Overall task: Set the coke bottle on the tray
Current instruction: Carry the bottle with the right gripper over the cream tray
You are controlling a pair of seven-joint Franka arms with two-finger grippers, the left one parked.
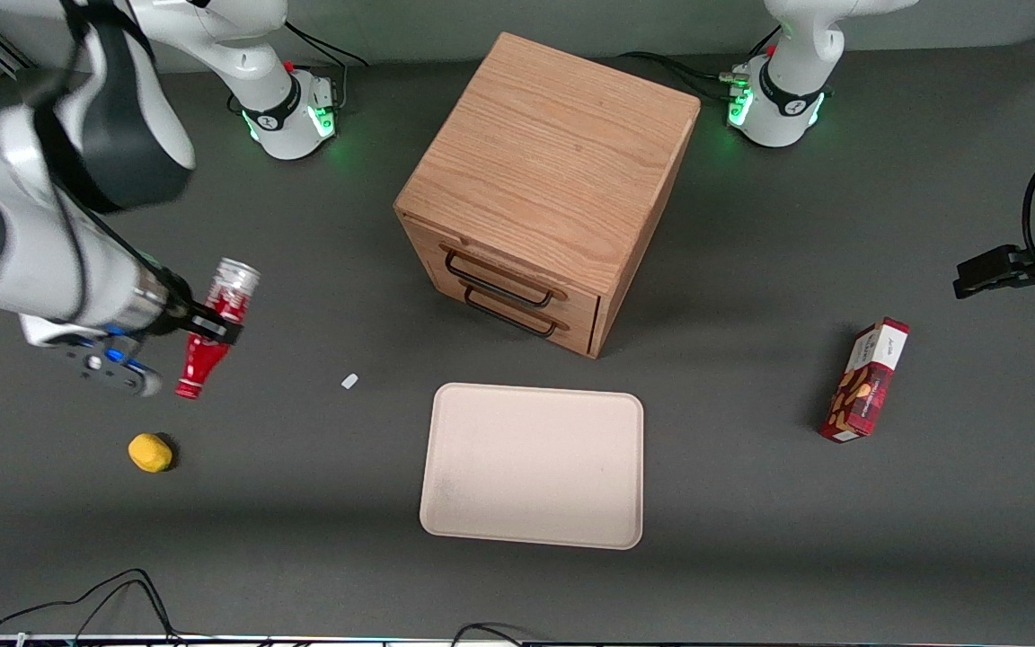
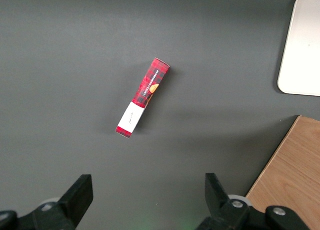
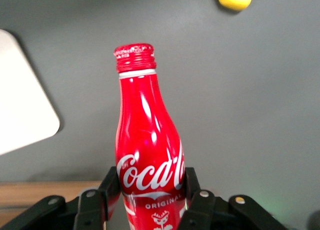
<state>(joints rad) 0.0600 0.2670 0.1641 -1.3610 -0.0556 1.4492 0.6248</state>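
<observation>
The coke bottle point(image 1: 199, 364), red with white script, is clamped across its body by my right arm's gripper point(image 1: 212, 325) toward the working arm's end of the table. It is tilted, with its silver base up and its capped neck pointing down toward the front camera. In the right wrist view the fingers point(image 3: 197, 190) press on both sides of the bottle point(image 3: 147, 135) at the logo, with the gripper point(image 3: 150, 182) shut on it. The beige tray point(image 1: 533, 467) lies flat near the table's middle, well apart from the bottle, and also shows in the right wrist view point(image 3: 20, 105).
A wooden two-drawer cabinet point(image 1: 553, 180) stands farther from the front camera than the tray. A yellow lemon point(image 1: 150, 452) lies nearer the camera than the bottle. A small white scrap point(image 1: 349, 381) lies between bottle and tray. A red snack box point(image 1: 865, 380) lies toward the parked arm's end.
</observation>
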